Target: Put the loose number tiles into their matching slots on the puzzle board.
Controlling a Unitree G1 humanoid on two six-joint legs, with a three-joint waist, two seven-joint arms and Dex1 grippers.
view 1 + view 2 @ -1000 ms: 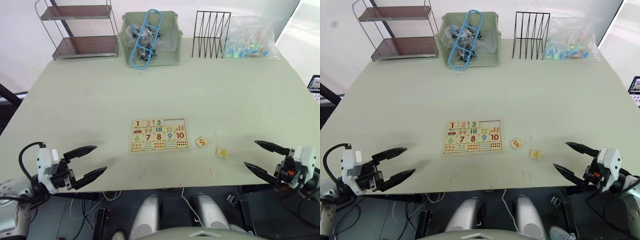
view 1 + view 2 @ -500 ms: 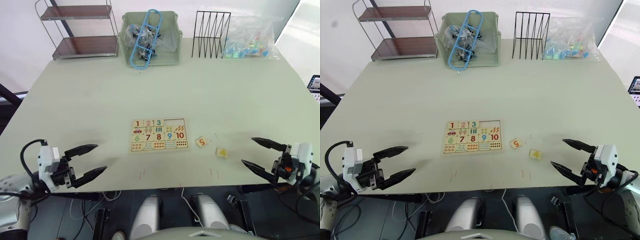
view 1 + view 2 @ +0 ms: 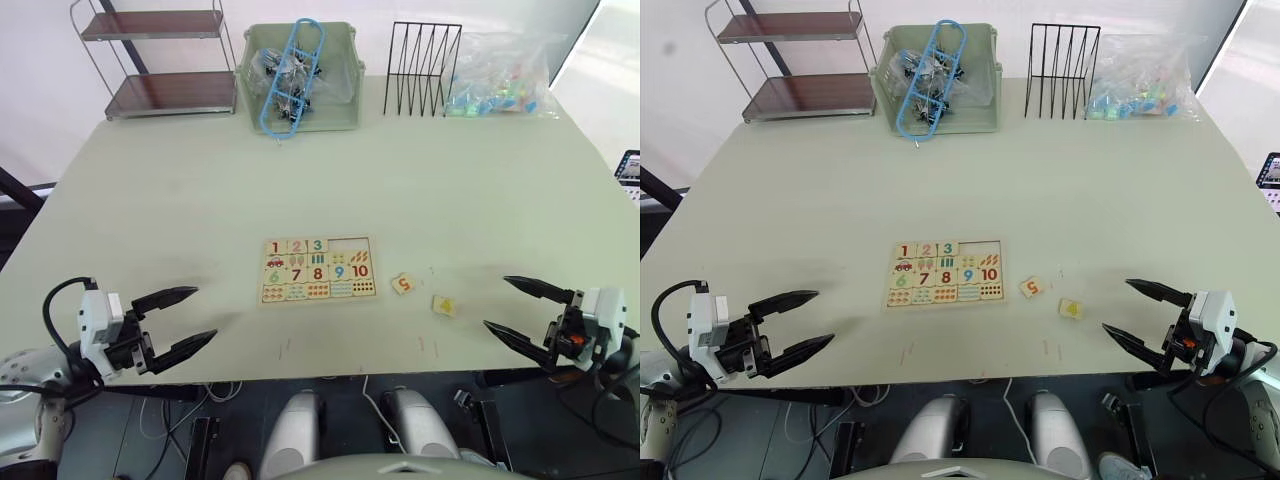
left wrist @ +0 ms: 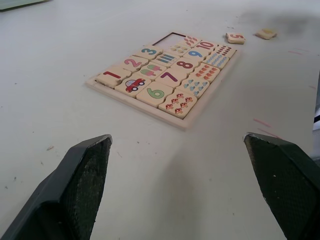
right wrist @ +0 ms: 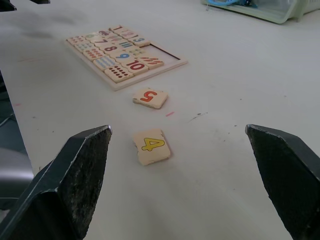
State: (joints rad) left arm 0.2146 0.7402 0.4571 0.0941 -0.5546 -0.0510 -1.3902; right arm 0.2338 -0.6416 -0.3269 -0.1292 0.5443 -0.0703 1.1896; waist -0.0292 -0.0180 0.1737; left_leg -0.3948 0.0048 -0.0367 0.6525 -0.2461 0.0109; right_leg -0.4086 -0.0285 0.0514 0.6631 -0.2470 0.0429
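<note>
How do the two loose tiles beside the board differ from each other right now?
The 5 tile bears an orange-red digit; the 4 tile bears a yellow one. The 5 tile lies nearer the puzzle board, while the 4 tile lies farther out, closer to the right gripper. Each is turned at its own angle, neither squared to the board. Both are small pale-wood squares lying flat, face up, on the table, untouched.

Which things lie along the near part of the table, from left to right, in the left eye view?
Left gripper → flat pale-wood puzzle board → orange 5 tile → yellow 4 tile → right gripper.
</note>
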